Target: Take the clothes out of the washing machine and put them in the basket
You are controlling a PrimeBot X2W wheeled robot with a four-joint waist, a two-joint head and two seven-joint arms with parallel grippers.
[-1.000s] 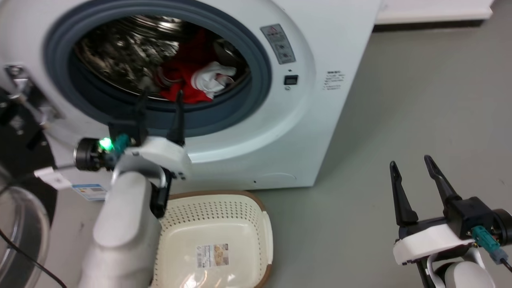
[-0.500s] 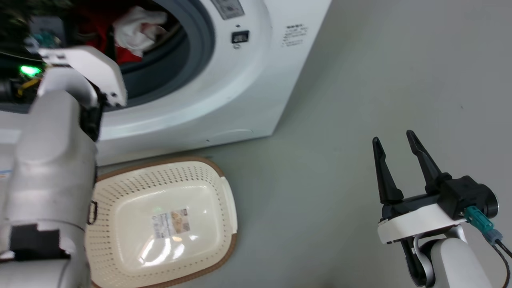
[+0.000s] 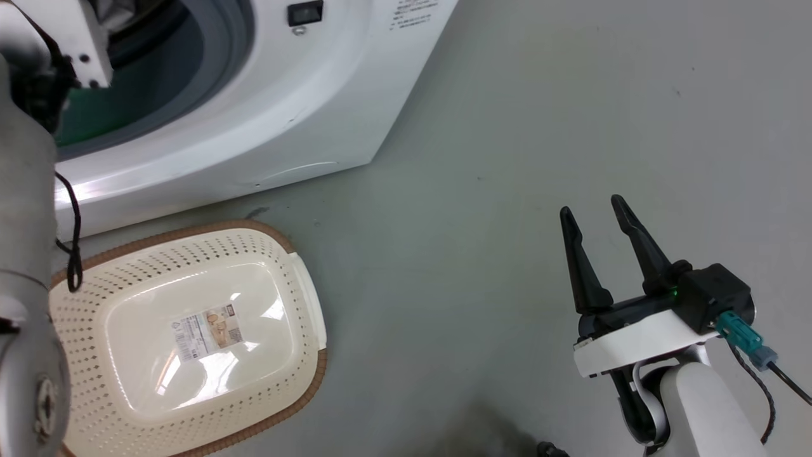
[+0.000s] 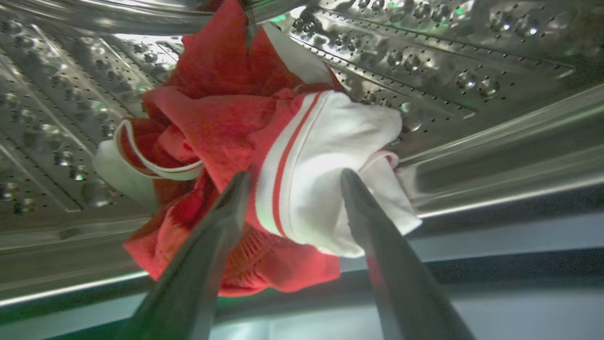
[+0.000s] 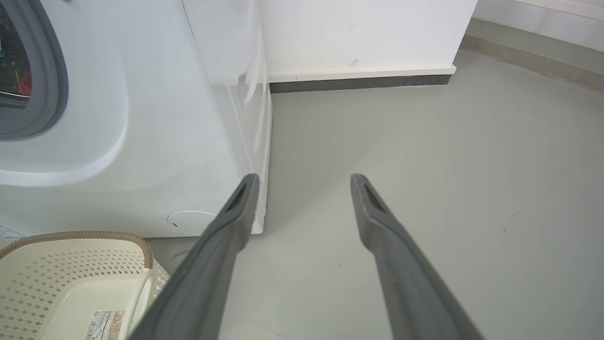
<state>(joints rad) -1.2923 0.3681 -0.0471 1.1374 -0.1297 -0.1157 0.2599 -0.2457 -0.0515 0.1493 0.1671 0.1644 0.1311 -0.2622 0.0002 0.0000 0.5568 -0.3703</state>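
Observation:
In the left wrist view, red clothes (image 4: 222,123) with white trim lie bunched in the steel drum of the washing machine (image 4: 448,61). My left gripper (image 4: 292,177) is open inside the drum, its two fingertips on either side of a white-and-red fold. The head view shows the washing machine (image 3: 285,114) at the top left and my pale left forearm (image 3: 25,254) reaching into it. On the floor in front stands the cream basket (image 3: 279,266), holding no clothes, a paper label on its bottom. My right gripper (image 3: 593,212) hangs open over bare floor at the lower right.
Grey floor (image 3: 507,127) spreads to the right of the machine. In the right wrist view a white wall with a dark baseboard (image 5: 363,82) runs behind the machine (image 5: 141,118), and the basket's rim (image 5: 94,234) shows at the lower left. A black cable (image 3: 73,241) hangs along my left arm.
The head camera has swung down and right, so the machine's opening has slid toward the upper left. My left gripper has gone from the door ring deep into the drum. The right gripper stays open.

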